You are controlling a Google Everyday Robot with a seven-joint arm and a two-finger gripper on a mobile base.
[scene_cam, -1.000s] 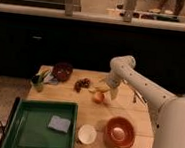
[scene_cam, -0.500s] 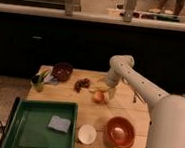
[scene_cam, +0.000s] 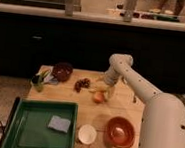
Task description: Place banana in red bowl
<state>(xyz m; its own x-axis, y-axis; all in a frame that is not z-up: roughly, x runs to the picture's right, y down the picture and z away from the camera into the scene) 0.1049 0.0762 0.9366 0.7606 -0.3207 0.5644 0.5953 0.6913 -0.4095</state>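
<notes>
Lying beyond the red bowl (scene_cam: 107, 134), toward the far table edge: banana (scene_cam: 93, 90), with gripper (scene_cam: 106, 89) right at it (open or closed, cannot tell). Probably light, smooth-skinned, easy to bruise; better to grasp gently across the middle.

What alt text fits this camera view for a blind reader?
A white robot arm's gripper hangs close to a banana and an orange on a wooden table. The red bowl sits nearer the camera, beside a white cup and a green tray.
</notes>
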